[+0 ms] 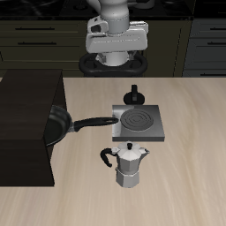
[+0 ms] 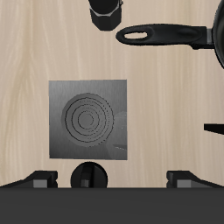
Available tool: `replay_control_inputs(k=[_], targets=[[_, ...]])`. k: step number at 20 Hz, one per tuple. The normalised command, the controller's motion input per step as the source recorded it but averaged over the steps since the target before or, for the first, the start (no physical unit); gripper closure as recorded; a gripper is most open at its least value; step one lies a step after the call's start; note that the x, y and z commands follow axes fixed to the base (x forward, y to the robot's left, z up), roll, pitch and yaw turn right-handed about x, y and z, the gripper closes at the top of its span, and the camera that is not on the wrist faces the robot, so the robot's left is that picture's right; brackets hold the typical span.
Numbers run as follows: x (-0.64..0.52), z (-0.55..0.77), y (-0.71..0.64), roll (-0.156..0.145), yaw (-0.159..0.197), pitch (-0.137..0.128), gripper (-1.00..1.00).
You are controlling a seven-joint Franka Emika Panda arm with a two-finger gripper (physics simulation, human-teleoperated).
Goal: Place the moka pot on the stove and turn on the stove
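The pot (image 1: 131, 165) stands upright on the table near the front edge, just in front of the stove (image 1: 138, 123), handle toward the pan (image 1: 60, 124). The gripper (image 2: 112, 178) hangs above the stove's back edge, well apart from the pot, jaws spread wide and empty.
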Motion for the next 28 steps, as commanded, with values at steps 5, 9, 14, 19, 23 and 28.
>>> replay_control_inputs(k=[5,9,14,19,23,28], targets=[[0.34,-0.16,0.13,0.024,0.019,0.006,-1.00],[0.26,-0.07,0.12,0.015,-0.025,0.005,-1.00],[0.34,0.03,0.14,0.001,-0.021,-0.017,-1.00],[0.24,0.07,0.12,0.014,0.006,-0.011,-1.00],[0.31,0.09,0.25,0.010,0.029,-0.018,-1.00],[0.30,0.04,0.27,0.017,0.007,-0.007,-1.00]])
